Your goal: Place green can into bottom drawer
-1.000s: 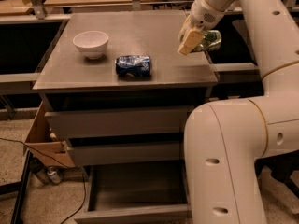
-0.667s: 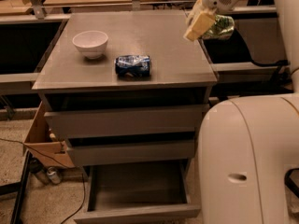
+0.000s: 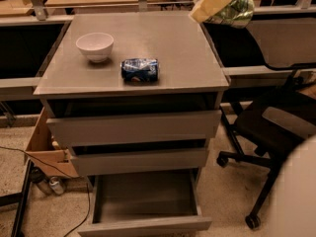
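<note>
My gripper [image 3: 219, 4] is at the top of the camera view, above the right rear edge of the cabinet top. It is shut on the green can [image 3: 235, 10], whose green and pale label shows beside my tan finger [image 3: 211, 1]. The can is held high in the air, tilted. The bottom drawer [image 3: 145, 201] is pulled open at the foot of the cabinet, its box interior bare. It lies far below and to the left of the gripper.
A white bowl [image 3: 95, 46] and a blue-and-white can [image 3: 140, 69] lying on its side sit on the cabinet top [image 3: 163, 38]. Two upper drawers [image 3: 133, 127] are slightly ajar. A black office chair [image 3: 269, 132] stands right; a cardboard box [image 3: 47, 147] left.
The gripper with the green can has risen and moved up toward the top edge. The large white arm body that filled the lower right has swung mostly out of view, uncovering the chair.
</note>
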`<state>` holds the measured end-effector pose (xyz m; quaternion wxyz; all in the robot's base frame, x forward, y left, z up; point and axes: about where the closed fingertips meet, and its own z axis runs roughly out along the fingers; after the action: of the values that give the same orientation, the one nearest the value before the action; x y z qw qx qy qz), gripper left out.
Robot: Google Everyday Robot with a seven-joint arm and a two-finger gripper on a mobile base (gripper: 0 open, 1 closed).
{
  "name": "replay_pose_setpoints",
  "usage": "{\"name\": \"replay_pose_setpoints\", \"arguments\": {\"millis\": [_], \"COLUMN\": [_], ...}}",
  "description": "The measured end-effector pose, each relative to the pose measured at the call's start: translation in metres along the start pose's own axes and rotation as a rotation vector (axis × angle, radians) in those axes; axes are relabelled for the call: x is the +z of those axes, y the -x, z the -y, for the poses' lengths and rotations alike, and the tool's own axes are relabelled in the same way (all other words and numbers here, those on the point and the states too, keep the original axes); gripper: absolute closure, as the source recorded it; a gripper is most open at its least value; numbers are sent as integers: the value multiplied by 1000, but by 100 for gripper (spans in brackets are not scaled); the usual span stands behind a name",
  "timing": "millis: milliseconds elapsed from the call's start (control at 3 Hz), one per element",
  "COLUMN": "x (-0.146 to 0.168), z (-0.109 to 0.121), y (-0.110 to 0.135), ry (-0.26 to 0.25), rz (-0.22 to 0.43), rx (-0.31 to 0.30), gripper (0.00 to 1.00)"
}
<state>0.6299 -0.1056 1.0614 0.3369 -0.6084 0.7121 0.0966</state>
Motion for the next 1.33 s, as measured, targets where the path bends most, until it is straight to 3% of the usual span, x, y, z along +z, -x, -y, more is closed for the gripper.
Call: {"name": "replay_pose_setpoints", "arguments": {"millis": [333,667,1000,1333], "x": [-43,-43,9,78], "z": [-43,-88,-110,-110], "y": [48,63,39,4], "ry": [-62,-51,26,105], "rz": [139,230,220,224], "rx": [-4,33,120,218], "gripper": [100,100,100,100]}}
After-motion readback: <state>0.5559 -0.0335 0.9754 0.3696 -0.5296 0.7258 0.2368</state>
